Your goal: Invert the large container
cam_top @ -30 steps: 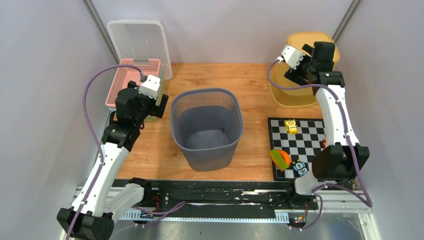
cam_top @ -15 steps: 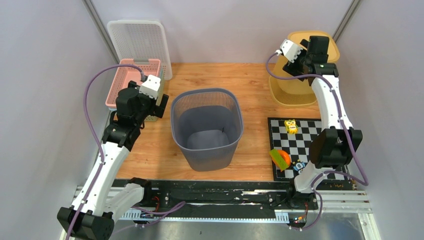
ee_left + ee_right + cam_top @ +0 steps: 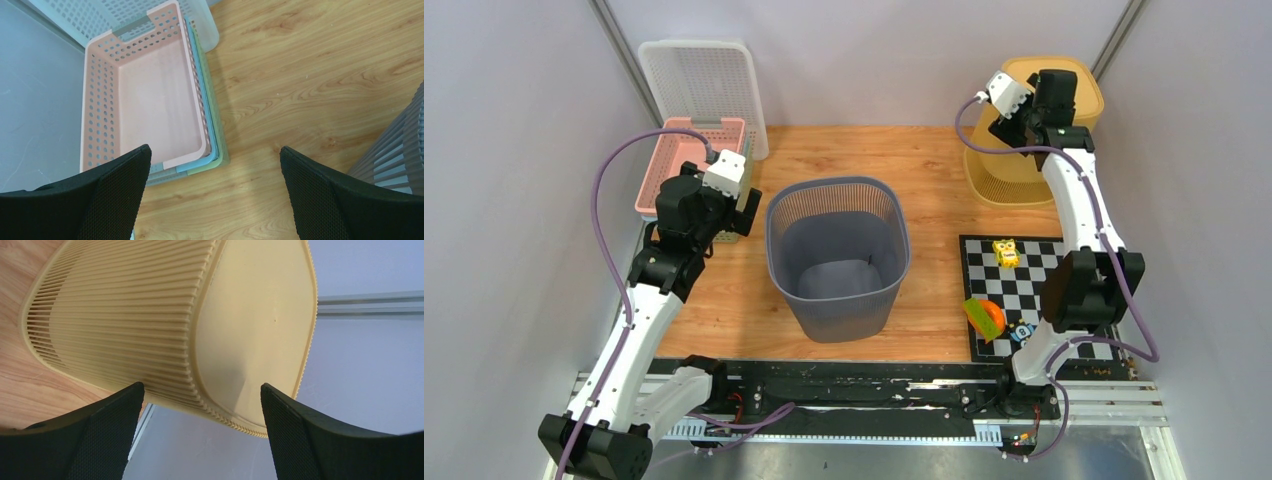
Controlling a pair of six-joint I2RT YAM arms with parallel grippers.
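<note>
The large yellow ribbed container [image 3: 1024,165] stands at the back right of the table, bottom up, its closed base [image 3: 260,325] facing up and its wide rim on the wood. My right gripper [image 3: 1052,100] pushes against the container's upper front, open; in the right wrist view [image 3: 202,390] nothing lies between its fingers, and the container sits beyond them. My left gripper [image 3: 742,205] is open and empty above bare wood [image 3: 215,150], between the pink basket and the grey bin.
A grey ribbed bin [image 3: 838,255] stands upright in the middle, mouth up; its wall [image 3: 395,150] is just right of my left fingers. Stacked pink, blue and green baskets [image 3: 150,95] and a white tray [image 3: 699,85] are back left. A checkered mat [image 3: 1044,275] with small toys lies right.
My right arm has drawn its gripper farther back against the yellow container, and its elbow has swung in. The left arm has not moved.
</note>
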